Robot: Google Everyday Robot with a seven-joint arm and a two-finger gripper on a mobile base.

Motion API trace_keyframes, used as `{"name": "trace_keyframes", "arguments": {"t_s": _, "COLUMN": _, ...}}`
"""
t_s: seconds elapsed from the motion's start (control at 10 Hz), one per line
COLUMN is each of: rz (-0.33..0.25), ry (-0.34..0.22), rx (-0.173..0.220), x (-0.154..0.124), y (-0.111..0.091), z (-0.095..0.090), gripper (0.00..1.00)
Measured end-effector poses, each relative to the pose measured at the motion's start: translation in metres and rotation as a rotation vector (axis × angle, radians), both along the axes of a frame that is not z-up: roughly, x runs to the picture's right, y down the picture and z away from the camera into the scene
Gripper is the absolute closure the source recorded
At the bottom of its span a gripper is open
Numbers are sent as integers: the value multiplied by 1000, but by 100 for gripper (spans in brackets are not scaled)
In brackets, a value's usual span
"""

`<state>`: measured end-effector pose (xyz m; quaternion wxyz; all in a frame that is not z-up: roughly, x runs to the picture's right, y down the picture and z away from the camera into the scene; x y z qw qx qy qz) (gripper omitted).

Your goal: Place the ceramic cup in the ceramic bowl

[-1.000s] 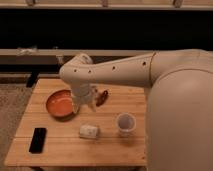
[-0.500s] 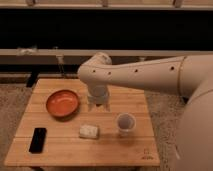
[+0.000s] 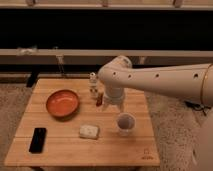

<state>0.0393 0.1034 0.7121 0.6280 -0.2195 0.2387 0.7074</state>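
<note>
The ceramic cup (image 3: 125, 123) is small and pale, and stands upright on the wooden table (image 3: 65, 150) right of centre. The ceramic bowl (image 3: 63, 103) is wide, orange-terracotta and empty, and sits on the table's left half. My white arm reaches in from the right. My gripper (image 3: 112, 105) points down over the table's middle, just above and slightly left of the cup, well to the right of the bowl. It holds nothing that I can see.
A short white blocky item (image 3: 89, 131) lies left of the cup. A black phone (image 3: 38, 139) lies at the front left. A small bottle-like figure (image 3: 93, 84) and a reddish item (image 3: 99, 98) stand behind the gripper. A dark bench runs behind the table.
My arm has swung to the right, from beside the bowl to just above the cup. The objects on the table have not moved.
</note>
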Motion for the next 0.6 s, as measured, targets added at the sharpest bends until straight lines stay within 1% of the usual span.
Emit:
{"name": "trace_keyframes", "arguments": {"t_s": 0.4, "rz": 46, "ry": 9, "rx": -41, "x": 8, "y": 23, "z": 13, "gripper": 35}}
{"name": "trace_keyframes", "arguments": {"t_s": 0.6, "rz": 70, "ry": 20, "rx": -57, "x": 16, "y": 35, "z": 14, "gripper": 35}}
